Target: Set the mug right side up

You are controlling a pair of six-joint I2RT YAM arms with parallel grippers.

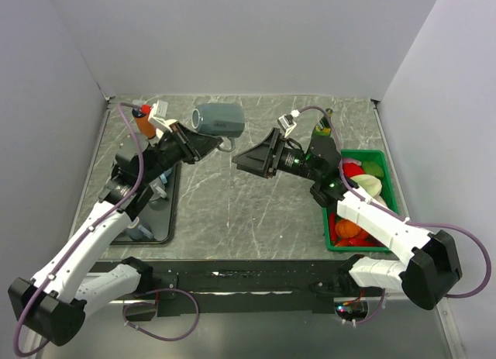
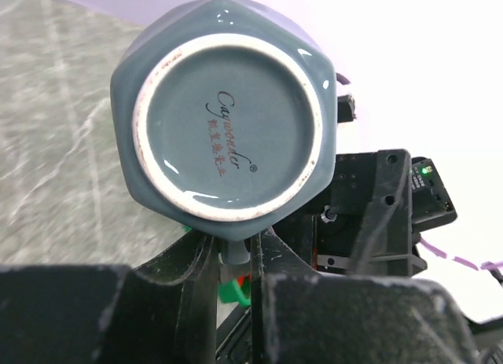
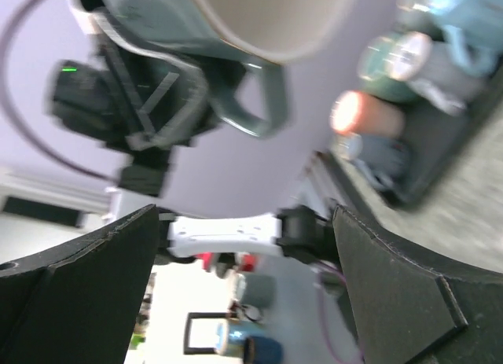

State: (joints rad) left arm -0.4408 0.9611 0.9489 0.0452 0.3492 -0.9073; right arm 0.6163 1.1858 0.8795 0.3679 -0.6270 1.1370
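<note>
A grey-blue mug (image 1: 219, 119) is held on its side above the far middle of the table (image 1: 232, 212). Its base faces back toward my left tool (image 1: 211, 146), which is clamped on the handle (image 3: 263, 104), probably so the mug can be swung upright. My right tool (image 1: 249, 159) hovers just right of it, jaws spread wide, perhaps to steady or receive it.

Top view: light is falling evenly.
Left wrist: highlights are glinting on the mug (image 2: 228, 128).
Right wrist: blur is smearing everything.
</note>
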